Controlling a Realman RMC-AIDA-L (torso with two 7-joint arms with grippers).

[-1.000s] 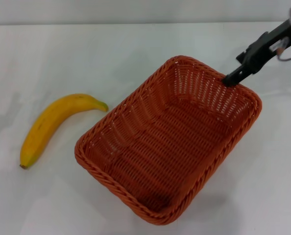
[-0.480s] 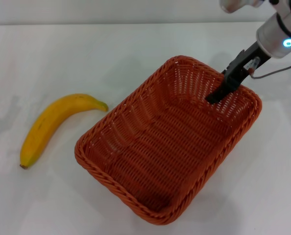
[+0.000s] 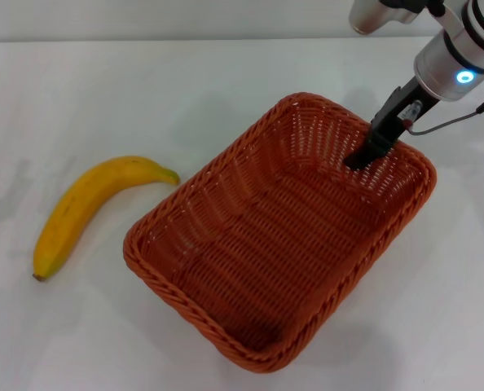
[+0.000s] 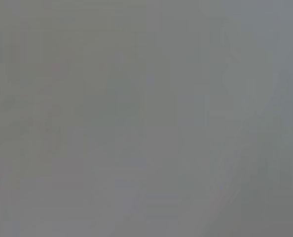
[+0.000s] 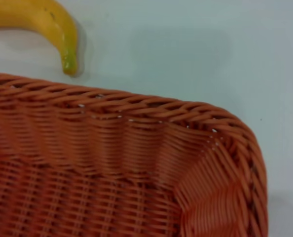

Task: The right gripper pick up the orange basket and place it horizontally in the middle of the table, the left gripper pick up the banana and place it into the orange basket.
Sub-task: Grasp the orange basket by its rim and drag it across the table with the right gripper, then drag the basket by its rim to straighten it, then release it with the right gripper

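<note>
Reaching down over the far wall of the burnt-orange woven wicker basket (image 3: 279, 236), the right gripper (image 3: 358, 160), slim black fingers on a silver-white arm with a blue ring light, has its tips inside the basket beside that wall. Its jaws stand apart, closing; whether they touch the weave cannot be told. The basket sits skewed on the plain white table (image 3: 144, 90), empty. It looks light and fairly stiff, with a rough weave that should resist slipping; the braided rim of the far wall, pinched inside and out, appears the best hold. The curved yellow banana with a greenish stem tip (image 3: 87, 209) lies on the table just left of the basket, apart from it. The left gripper is not in view.
</note>
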